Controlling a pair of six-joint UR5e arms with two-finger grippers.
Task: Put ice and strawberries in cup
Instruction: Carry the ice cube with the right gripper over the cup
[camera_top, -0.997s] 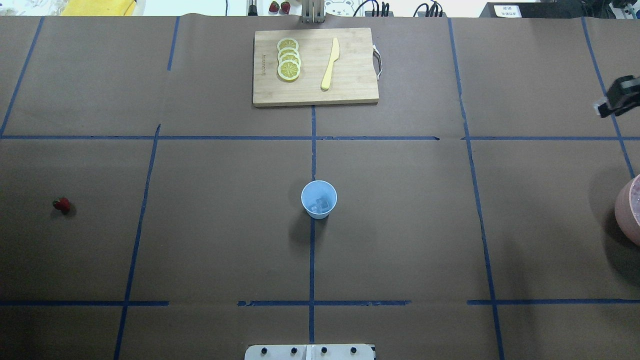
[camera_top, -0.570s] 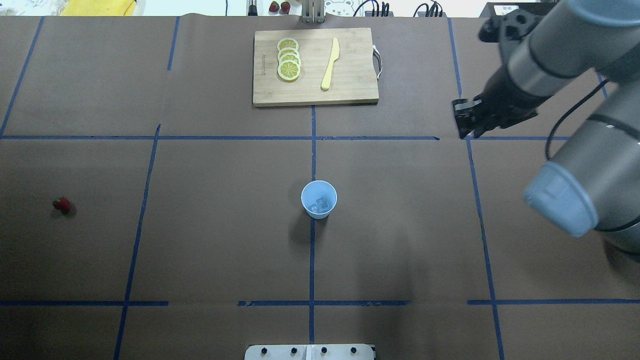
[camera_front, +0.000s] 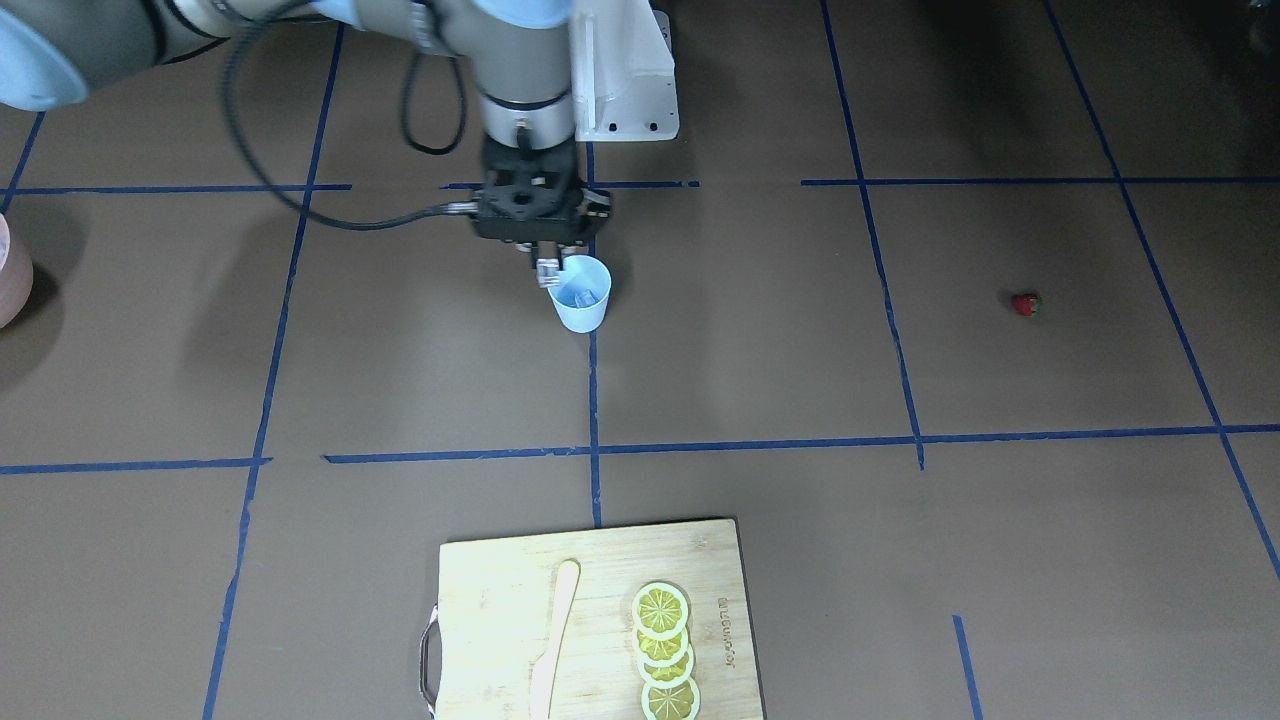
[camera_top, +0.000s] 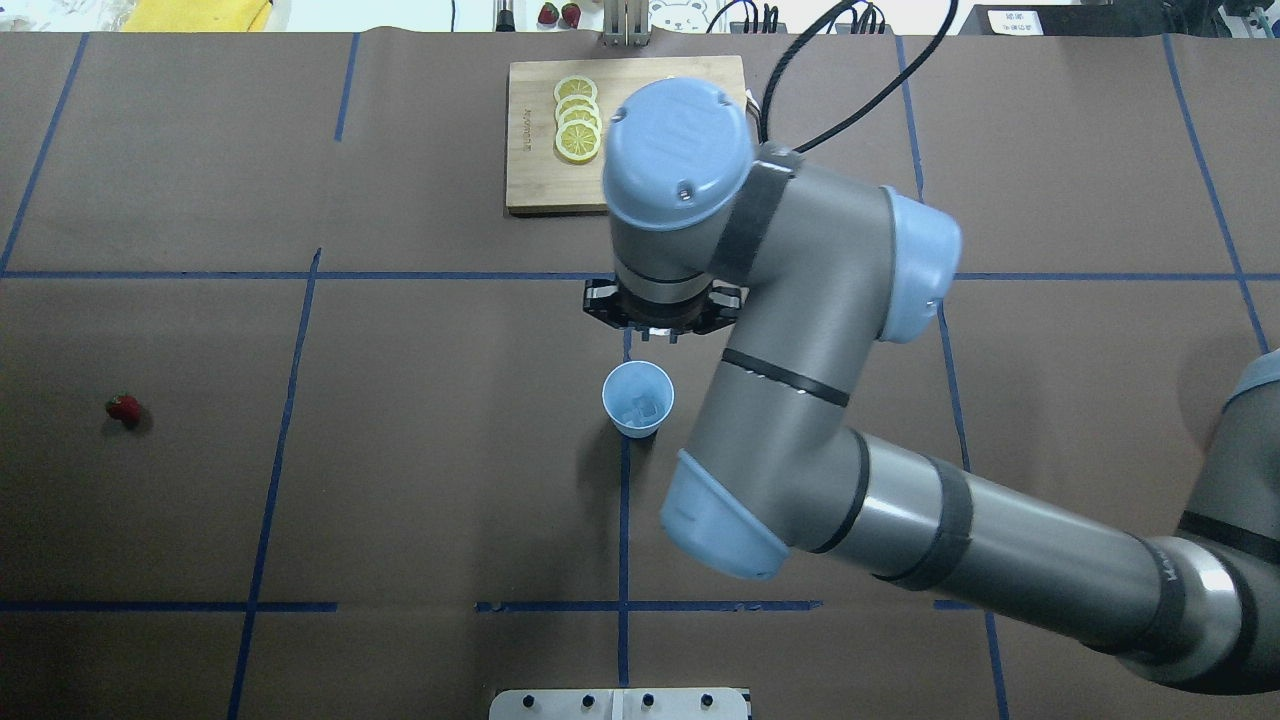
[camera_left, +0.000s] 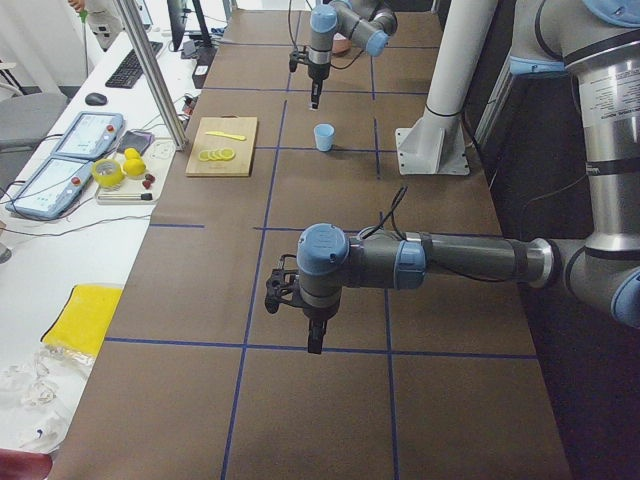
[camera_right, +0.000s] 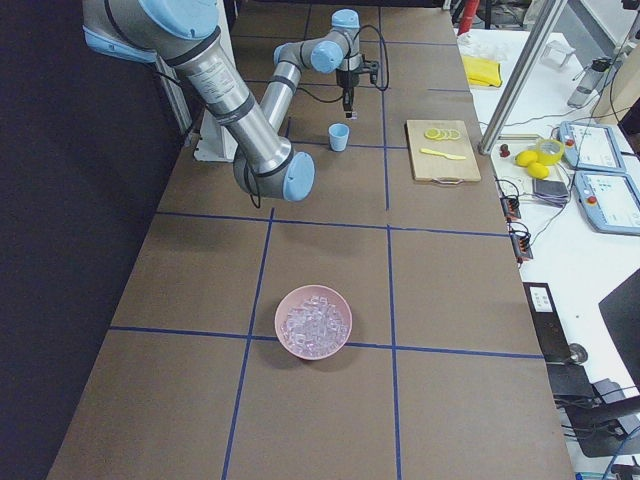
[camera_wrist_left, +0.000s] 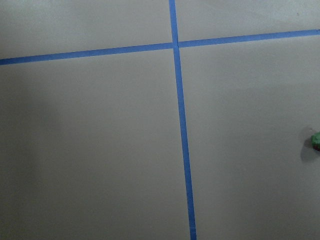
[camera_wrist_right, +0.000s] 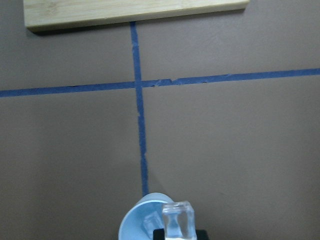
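1. At the far left of the overhead view, the strawberry (camera_top: 123, 408) lies alone on the brown table (camera_top: 400, 500), well apart from everything else. It is too small to tell which way its green cap points.
2. The left gripper (camera_left: 314, 345) shows only in the side view, where it hangs above the table with its fingers pointing down. I cannot tell how far open it is. Its wrist camera sees two crossing tape lines (camera_wrist_left: 177, 100) and a green scrap of the berry at the right edge.
3. In the middle, the cup (camera_top: 638, 399) stands upright on a tape line. Its mouth faces up, its long axis is vertical, and it narrows toward the base. A few ice cubes (camera_top: 640, 408) lie at its bottom.
4. The right gripper (camera_front: 548, 272) hangs just above the cup with its fingers pointing down, closed on a single cube (camera_wrist_right: 177, 220). In the wrist view that cube sits squarely upright over the cup's rim. Whether it is fully over the mouth I cannot tell.
5. Beyond the cup lies the cutting board (camera_top: 530, 190), its long side running across the table, with lemon slices (camera_top: 577, 120) overlapping in a row. In the overhead view the right arm (camera_top: 790, 400) covers the board's right part. The front view shows a yellow knife (camera_front: 553, 640) lying beside the slices, parallel to their row.
6. At the far right stands the pink bowl (camera_right: 280, 322), heaped with loose ice (camera_right: 313, 322) and well apart from the cup.
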